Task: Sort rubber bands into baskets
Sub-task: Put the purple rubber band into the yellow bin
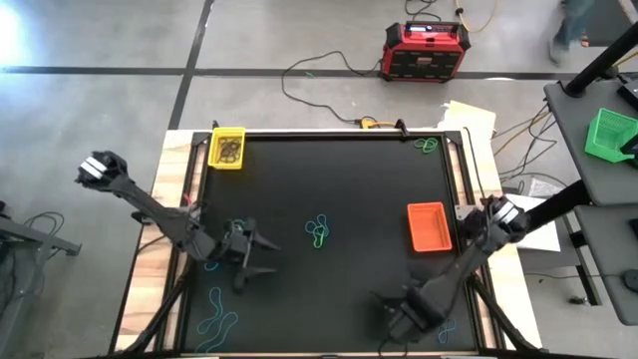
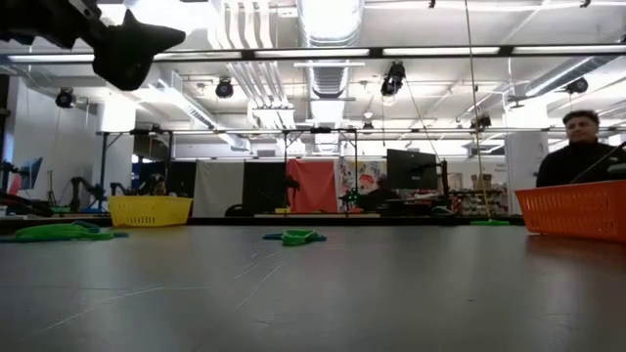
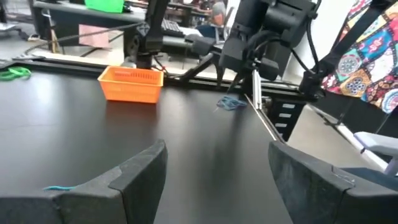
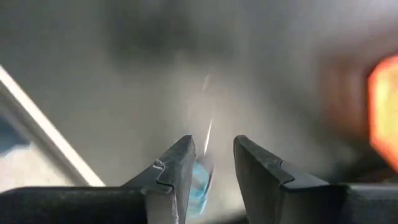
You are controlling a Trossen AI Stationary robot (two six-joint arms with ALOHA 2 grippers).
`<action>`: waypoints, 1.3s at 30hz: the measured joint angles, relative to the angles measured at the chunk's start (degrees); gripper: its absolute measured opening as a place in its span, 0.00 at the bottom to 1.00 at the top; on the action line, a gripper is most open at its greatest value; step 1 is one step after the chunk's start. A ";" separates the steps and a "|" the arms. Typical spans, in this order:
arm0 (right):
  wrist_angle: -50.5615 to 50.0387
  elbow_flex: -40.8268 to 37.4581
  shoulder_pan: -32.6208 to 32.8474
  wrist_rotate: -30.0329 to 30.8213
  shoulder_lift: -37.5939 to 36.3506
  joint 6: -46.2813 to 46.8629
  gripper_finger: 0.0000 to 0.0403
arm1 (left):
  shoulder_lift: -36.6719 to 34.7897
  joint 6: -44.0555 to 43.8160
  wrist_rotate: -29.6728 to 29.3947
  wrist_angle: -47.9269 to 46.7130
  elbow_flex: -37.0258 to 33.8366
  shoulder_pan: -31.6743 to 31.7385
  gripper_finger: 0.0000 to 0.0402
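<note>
Rubber bands lie in loose clusters on the black mat: green and blue ones at the middle (image 1: 319, 232), teal ones near the front left (image 1: 217, 321), green ones at the far right (image 1: 426, 146). The yellow basket (image 1: 227, 148) stands at the far left corner and the orange basket (image 1: 430, 226) at the right. My left gripper (image 1: 261, 256) hovers open and about level over the mat's left half, with nothing between its fingers (image 3: 143, 168). My right gripper (image 1: 397, 317) points down near the front edge. Its fingers are a little apart, with a blue rubber band (image 4: 200, 179) beside one fingertip. My right gripper comes from above, pointing down, with the blue rubber band (image 4: 200, 179) at the inner side of one finger (image 4: 180, 168). The view is blurred, and I cannot tell whether the fingers touch the band.
A green basket (image 1: 610, 133) sits on a side table off the mat's right. More blue bands (image 1: 449, 327) lie at the front left. A red and black box (image 1: 426, 50) and cables lie on the floor beyond the far edge. A person (image 2: 579, 147) is behind the orange basket.
</note>
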 joint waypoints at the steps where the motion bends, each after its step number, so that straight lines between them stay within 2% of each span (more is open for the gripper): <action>1: -0.13 -0.05 0.89 -2.28 0.42 1.95 0.27 | 1.40 -0.36 -0.01 1.32 0.01 -0.10 0.65; 5: 0.00 -0.83 3.76 -8.12 2.55 5.86 0.29 | 7.03 -0.69 -0.09 2.70 2.35 -0.08 0.65; 9: 0.07 -4.45 4.98 -11.02 3.66 6.48 0.33 | 13.01 0.22 -0.05 2.69 6.51 -0.08 0.65; 14: 2.13 -11.01 5.08 -11.37 1.43 6.96 0.35 | 19.32 3.68 -0.05 2.01 12.04 -0.08 0.65; 18: 11.31 -16.68 5.10 -11.49 -1.87 9.18 0.34 | 22.59 5.45 -0.03 0.97 14.87 -0.06 0.65; 27: 20.33 -26.01 5.73 -12.85 -5.11 13.22 0.31 | 26.24 5.63 -0.06 0.46 16.39 -0.06 0.65; 35: 26.12 -28.22 5.58 -13.31 -5.24 13.31 0.31 | 26.23 4.03 -0.07 0.55 16.24 -0.06 0.65; 39: 26.35 -27.91 5.61 -12.53 -5.24 12.09 0.25 | 26.30 3.42 -0.07 0.62 16.22 -0.06 0.65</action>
